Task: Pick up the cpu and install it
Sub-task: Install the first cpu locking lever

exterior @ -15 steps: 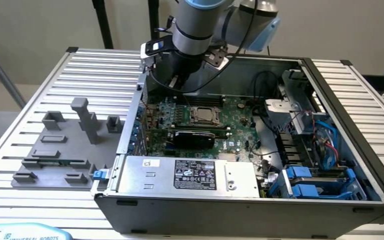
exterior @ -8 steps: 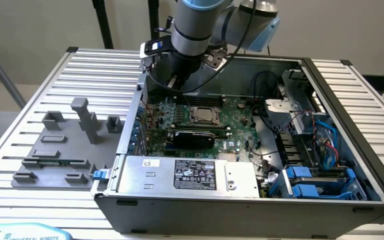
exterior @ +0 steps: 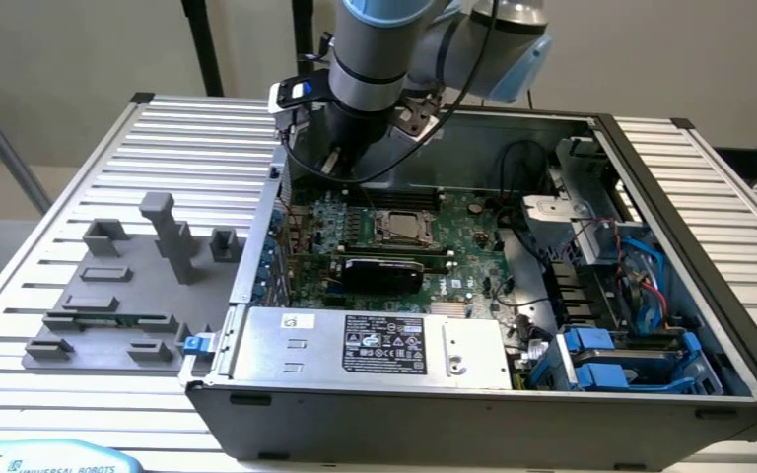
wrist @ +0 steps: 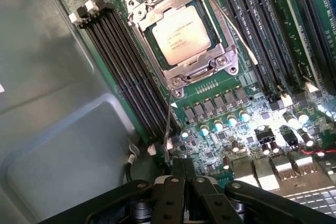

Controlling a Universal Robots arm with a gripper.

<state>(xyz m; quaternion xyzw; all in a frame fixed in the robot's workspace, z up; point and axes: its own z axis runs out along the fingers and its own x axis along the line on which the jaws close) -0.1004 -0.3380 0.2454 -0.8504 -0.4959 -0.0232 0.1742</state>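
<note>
Wrist view: seeing the cpu [wrist: 185, 34] sitting within the socket frame [wrist: 227, 61], gripper [wrist: 184, 167] jaws seemingly clenching nothing; exterior view: catching it tiny at mid-frame.

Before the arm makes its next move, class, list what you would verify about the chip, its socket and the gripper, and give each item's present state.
1. Chip lies flat in its socket, inside the metal frame: ok.
2. Gripper carries nothing, its fingers shut together: ok.
3. Gripper is apart from the chip, not touching it: ok.
4. Thin wire lever beside the socket is latched down: cannot tell.
5. Case is open, so the arm can reach the board: ok.
</note>
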